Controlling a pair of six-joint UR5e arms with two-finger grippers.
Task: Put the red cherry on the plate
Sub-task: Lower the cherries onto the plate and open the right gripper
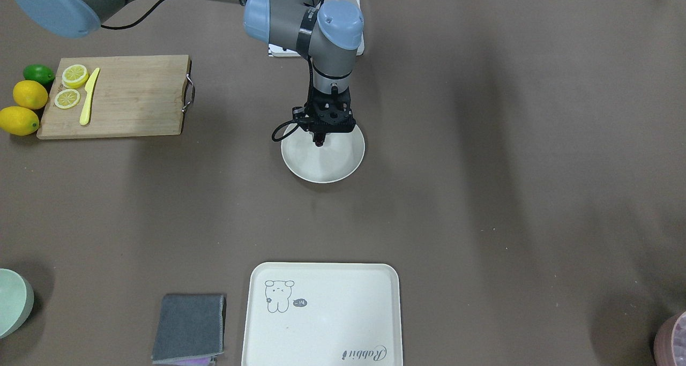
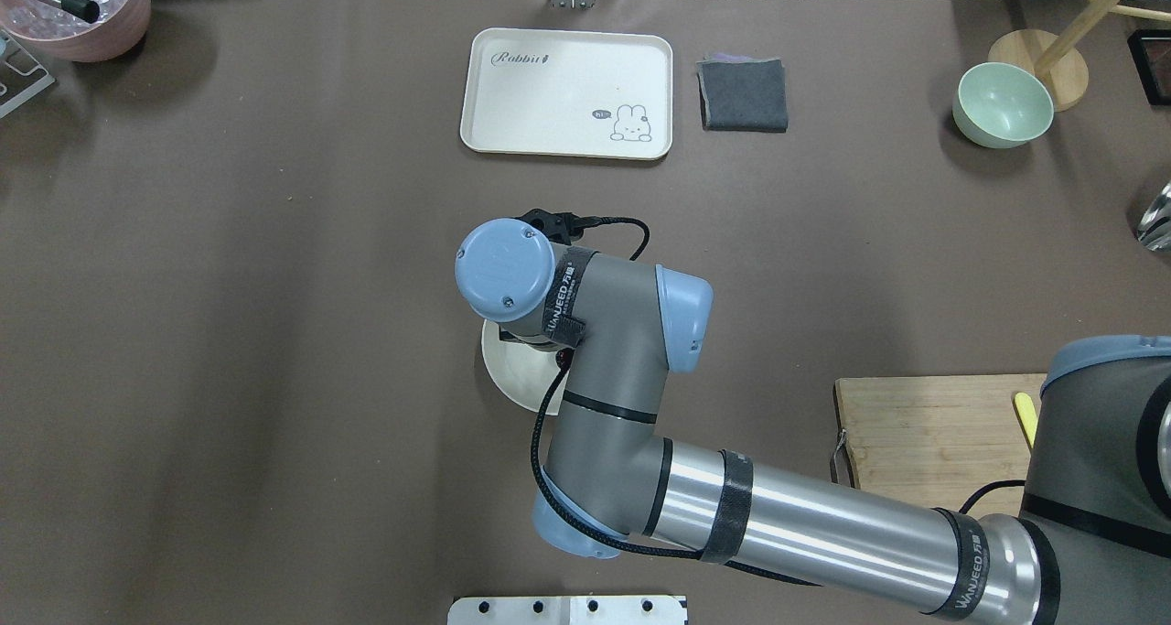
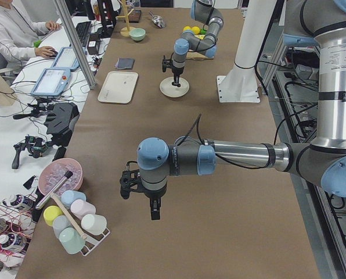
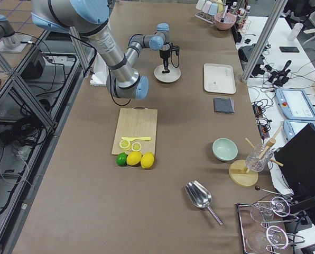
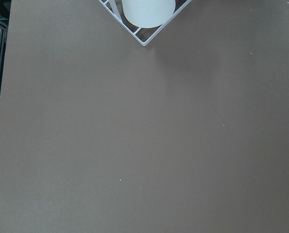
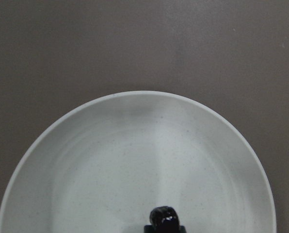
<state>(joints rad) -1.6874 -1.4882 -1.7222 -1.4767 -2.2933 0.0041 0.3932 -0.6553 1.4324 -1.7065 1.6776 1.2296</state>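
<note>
Right gripper [image 1: 320, 139], clenched on the red cherry [image 6: 164, 216], hangs over the plate [image 1: 335, 167], positioned for release inside its rim.

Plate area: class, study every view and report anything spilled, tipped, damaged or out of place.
Nothing stands out. The plate sits flat and unmarked, the right tool holds the red cherry over it, and the lemon slices lie neatly on the cutting board.

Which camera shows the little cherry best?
The right wrist-mounted view: the red cherry shows close up, dark against the plate. The front-facing view gives a tiny speck under the right gripper; overhead and side views barely show it.
</note>
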